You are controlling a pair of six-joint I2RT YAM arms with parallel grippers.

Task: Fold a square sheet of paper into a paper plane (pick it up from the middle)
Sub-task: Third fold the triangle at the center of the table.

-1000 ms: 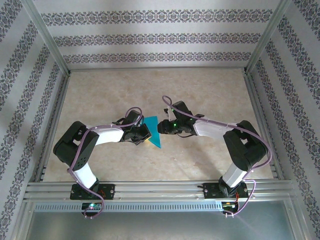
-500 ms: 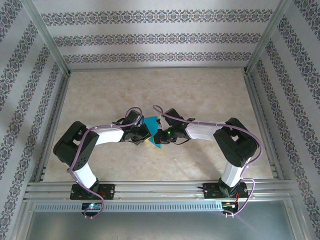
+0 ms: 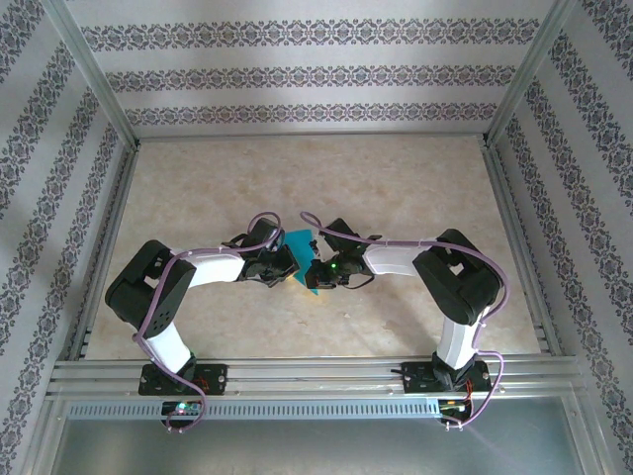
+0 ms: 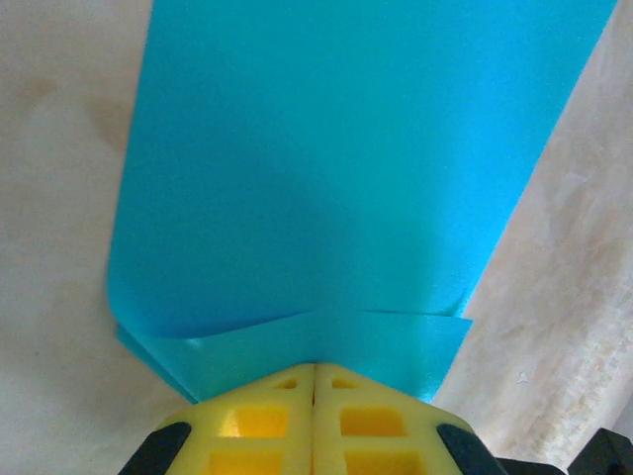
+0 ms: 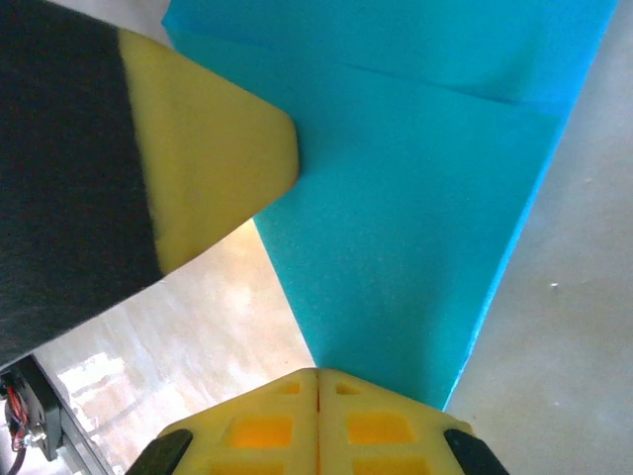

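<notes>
The right claw (image 5: 316,376) has just moved in and clamped the folded teal sheet (image 4: 336,168) that the left claw (image 4: 315,368) grips, likely readying another fold.

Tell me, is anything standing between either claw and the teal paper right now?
Nothing visible does. The left claw is shut on the teal paper at a folded edge. The right claw is shut on the paper's narrow end, close beside the left.
</notes>
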